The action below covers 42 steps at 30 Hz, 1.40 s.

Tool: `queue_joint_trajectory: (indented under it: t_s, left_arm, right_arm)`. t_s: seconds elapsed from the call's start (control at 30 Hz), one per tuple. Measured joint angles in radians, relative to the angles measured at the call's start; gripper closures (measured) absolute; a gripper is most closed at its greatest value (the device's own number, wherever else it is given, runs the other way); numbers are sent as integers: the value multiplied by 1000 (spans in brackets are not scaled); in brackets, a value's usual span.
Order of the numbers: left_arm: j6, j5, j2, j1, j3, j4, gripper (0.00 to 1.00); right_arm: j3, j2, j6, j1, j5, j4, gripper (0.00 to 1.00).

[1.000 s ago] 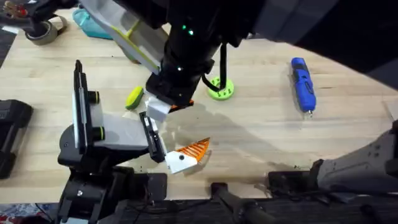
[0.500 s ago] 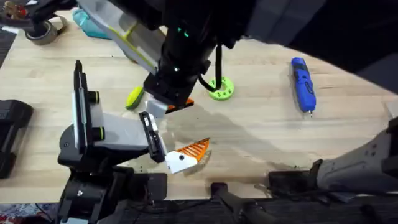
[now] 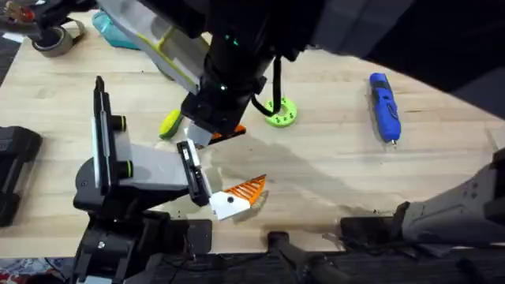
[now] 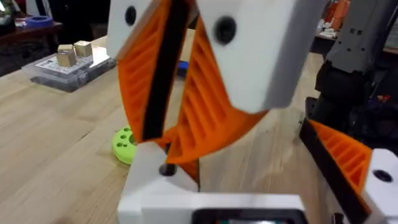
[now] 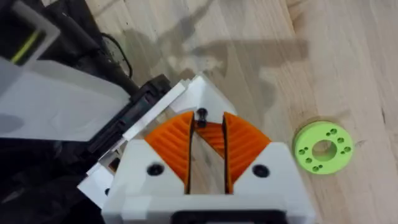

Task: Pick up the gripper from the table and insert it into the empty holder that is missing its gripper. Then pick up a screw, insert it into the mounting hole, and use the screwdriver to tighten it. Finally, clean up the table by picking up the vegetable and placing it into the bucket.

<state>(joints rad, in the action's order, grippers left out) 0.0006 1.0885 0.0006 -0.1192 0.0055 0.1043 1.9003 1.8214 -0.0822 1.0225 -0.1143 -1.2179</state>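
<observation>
My right gripper (image 3: 211,136) reaches in from the far side and is closing on the orange tip of the small gripper piece (image 5: 199,93). The piece's white base sits on the black front rail of the holder (image 3: 146,167). A similar orange-and-white finger (image 3: 241,195) sits mounted on the holder's near side. In the left wrist view the right gripper (image 4: 166,149) hangs point-down over the piece's white base (image 4: 155,186). The yellow-green vegetable (image 3: 170,124) lies just beyond the holder. The blue screwdriver (image 3: 384,106) lies far right. Bucket and screw are out of view.
A lime-green disc (image 3: 280,114) with holes lies right of the right gripper. A teal pouch (image 3: 118,31) and a tape roll (image 3: 55,39) sit at the far left corner. A clear box with small blocks (image 4: 68,59) stands farther off. Bare wood lies between disc and screwdriver.
My right gripper, still closing on the piece, has crept a little left toward the holder's rail. Everything else stays put.
</observation>
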Motion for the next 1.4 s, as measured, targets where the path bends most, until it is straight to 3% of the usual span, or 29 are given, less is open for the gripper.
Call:
queue_joint_trajectory:
  t_s: [0.47, 0.6, 0.77, 1.4]
  left_arm:
    - [0, 0, 0, 0, 0, 0, 14]
    - [0, 0, 0, 0, 0, 0, 14]
    - [0, 0, 0, 0, 0, 0, 14]
    - [0, 0, 0, 0, 0, 0, 14]
  right_arm:
    - [0, 0, 0, 0, -7, -1, 943]
    - [0, 0, 0, 0, -7, -1, 908]
    - [0, 0, 0, 0, -7, -1, 994]
    - [0, 0, 0, 0, -7, -1, 996]
